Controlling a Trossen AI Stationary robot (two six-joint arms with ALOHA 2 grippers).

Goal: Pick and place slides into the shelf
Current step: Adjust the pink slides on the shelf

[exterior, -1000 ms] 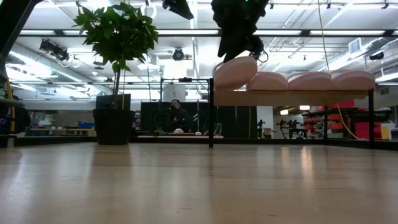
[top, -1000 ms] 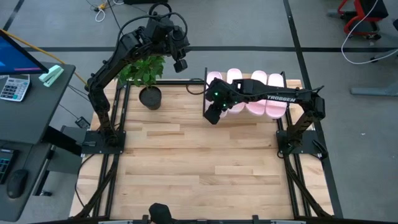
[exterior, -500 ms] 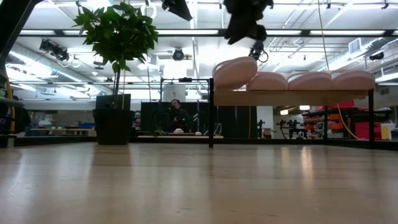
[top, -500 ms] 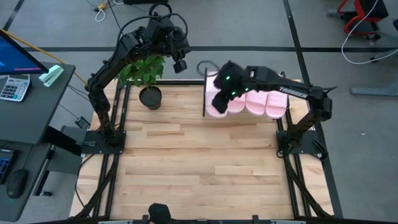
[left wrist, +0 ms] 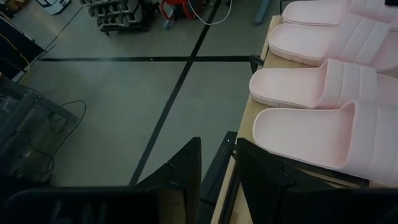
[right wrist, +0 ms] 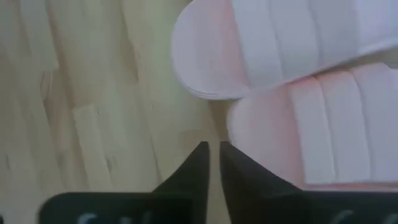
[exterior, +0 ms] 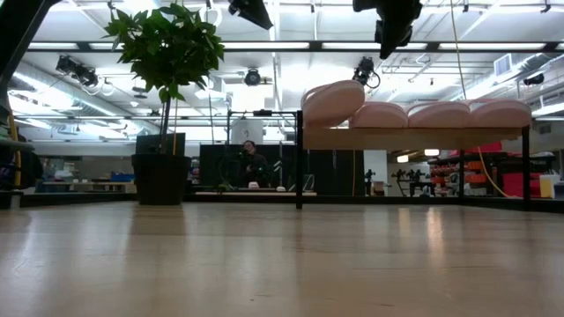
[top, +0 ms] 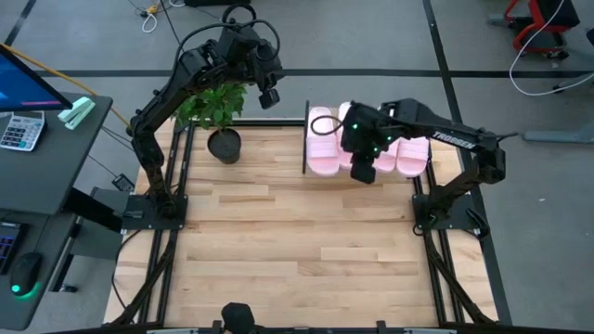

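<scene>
Several pale pink slides [top: 385, 148] lie side by side on top of the shelf [exterior: 414, 138] at the table's far right. The leftmost slide [exterior: 333, 101] is tilted, one side leaning up on its neighbour. My right gripper [top: 364, 172] hangs above the slides' near ends, pointing down, shut and holding nothing [right wrist: 212, 149]. My left gripper [top: 269, 96] waits high to the right of the plant, beyond the shelf's left end, its fingers a little apart with nothing between them [left wrist: 219, 146].
A potted plant [top: 224, 146] stands at the table's far left, under my left arm. Bare wooden tabletop [top: 297, 241] stretches from the shelf to the near edge. A desk with a calculator [top: 20, 130] stands left of the table.
My right gripper has risen from the tilted leftmost slide and swung toward the table's right edge, above the middle slides, rolling its wrist as it went. The slide has stayed tilted on its neighbour.
</scene>
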